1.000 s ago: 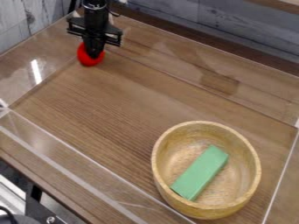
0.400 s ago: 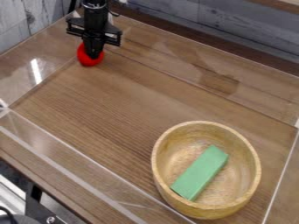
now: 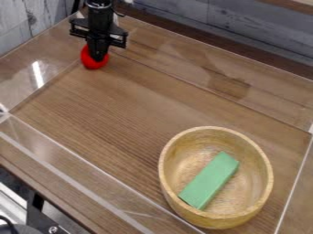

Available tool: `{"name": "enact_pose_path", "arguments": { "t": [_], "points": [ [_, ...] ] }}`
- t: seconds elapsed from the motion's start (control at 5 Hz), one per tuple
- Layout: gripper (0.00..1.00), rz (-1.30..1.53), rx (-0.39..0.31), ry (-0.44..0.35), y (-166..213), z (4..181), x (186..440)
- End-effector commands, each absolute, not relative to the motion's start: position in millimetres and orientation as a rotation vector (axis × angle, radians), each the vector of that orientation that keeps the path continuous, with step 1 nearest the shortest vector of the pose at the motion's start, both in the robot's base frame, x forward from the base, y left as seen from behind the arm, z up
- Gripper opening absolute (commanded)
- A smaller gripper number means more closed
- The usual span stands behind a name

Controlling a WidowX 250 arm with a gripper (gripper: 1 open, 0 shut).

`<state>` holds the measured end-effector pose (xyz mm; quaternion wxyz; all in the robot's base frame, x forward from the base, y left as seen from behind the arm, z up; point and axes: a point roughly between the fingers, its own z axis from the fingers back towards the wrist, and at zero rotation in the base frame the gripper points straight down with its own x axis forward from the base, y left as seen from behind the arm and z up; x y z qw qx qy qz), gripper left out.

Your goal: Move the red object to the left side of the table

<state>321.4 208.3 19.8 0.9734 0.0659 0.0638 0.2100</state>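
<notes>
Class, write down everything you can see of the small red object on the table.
The red object is small, rounded and glossy-looking, bright red. It sits in the upper left of the view, near the left wall. The dark hand is directly over it, hiding its top, and appears to touch it. Its material and any grip are unclear.

Red toy's top hidden by claw (image 3: 97, 43).

We note moderate, soft lighting, with a pale glare over the left part of the wood-grain tabletop (image 3: 146, 114) and weak shading inside the wooden bowl (image 3: 196, 164). We record a small, coarse frame with softened edges; fine detail in the black gripper (image 3: 93, 53) is hard to resolve.
</notes>
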Motion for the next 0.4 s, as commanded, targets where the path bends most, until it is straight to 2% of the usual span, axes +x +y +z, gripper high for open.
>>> {"name": "enact_pose_path", "arguments": {
  "t": [0.0,0.2],
  "points": [
    [0.0,0.499,0.12,0.196,224.4,12.8,298.1],
    [0.0,0.5,0.118,0.206,224.6,12.3,297.3]
  ]
}}
